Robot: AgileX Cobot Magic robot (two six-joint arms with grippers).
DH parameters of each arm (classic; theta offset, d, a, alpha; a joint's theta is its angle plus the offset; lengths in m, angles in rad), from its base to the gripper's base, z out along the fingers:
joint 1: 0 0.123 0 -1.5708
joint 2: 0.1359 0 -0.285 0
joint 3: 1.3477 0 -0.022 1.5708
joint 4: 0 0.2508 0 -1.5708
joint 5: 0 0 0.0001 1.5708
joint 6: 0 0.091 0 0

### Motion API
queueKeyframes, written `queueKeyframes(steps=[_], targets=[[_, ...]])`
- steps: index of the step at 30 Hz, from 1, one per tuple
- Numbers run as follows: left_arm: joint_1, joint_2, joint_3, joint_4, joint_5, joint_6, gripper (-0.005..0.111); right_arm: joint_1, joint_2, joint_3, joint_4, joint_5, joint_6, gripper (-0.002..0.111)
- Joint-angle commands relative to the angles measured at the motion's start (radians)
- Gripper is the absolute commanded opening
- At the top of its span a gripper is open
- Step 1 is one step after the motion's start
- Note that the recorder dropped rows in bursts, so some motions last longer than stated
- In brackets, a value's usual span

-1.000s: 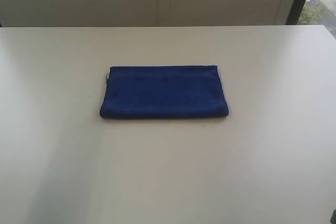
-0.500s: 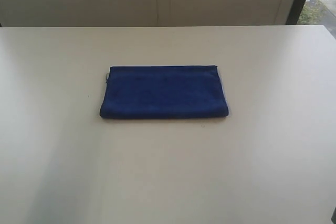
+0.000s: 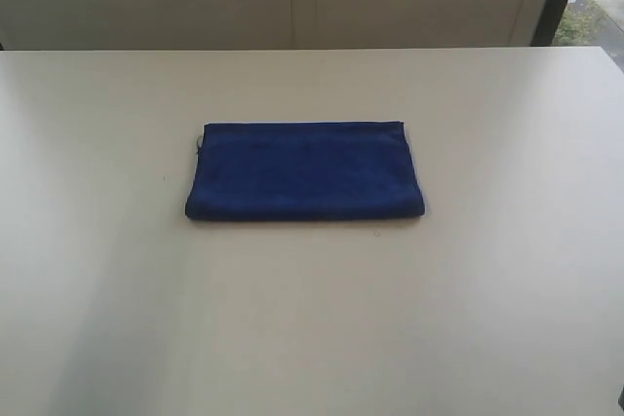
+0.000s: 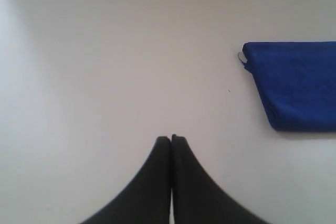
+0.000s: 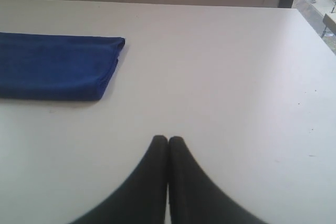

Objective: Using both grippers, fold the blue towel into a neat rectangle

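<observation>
While both pairs of jaws are pressed together with nothing pinched between them, the left gripper [image 4: 171, 138] and the right gripper [image 5: 168, 139] hang over bare bench [image 3: 312, 319]. Each is well apart from the cloth, and neither shows in the exterior view. Outward from those tips, each wrist view shows a stretch of pale surface and then one short end of the blue towel [image 3: 304, 170]. It lies flat about midway between the bench's left and right edges, somewhat nearer the far edge than the near one, with its long sides parallel to the far edge. Its outline reads as a tidy long rectangle with straight sides and roughly square corners. The short end toward the right edge looks rounded and thick, which I take for a fold with layers stacked beneath it. A small loose thread [image 4: 242, 56] sticks out at the towel corner that faces the bench's far-left corner. Judged from this, the folding looks finished or very nearly so: the cloth is doubled over, squared up and free of both grippers, with no edge trailing out. What could remain is slight, perhaps a press on the slightly puffy near-right corner, or one more fold if a smaller packet is wanted; the pictures cannot say which.
</observation>
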Motion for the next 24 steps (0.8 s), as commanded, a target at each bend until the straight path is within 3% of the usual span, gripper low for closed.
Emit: queueKeyframes(steps=[1, 15, 24], targets=[[0.002, -0.008, 0.007, -0.007, 0.0, 0.002, 0.0, -0.009, -0.006, 0.001, -0.003, -0.01, 0.0, 0.0], [0.002, -0.01, 0.007, -0.007, -0.007, 0.002, 0.0, -0.009, -0.006, 0.001, -0.003, -0.01, 0.0, 0.0], [0.004, -0.12, 0.007, -0.005, 0.01, 0.056, 0.0, -0.009, -0.006, 0.001, -0.001, -0.01, 0.0, 0.0]])
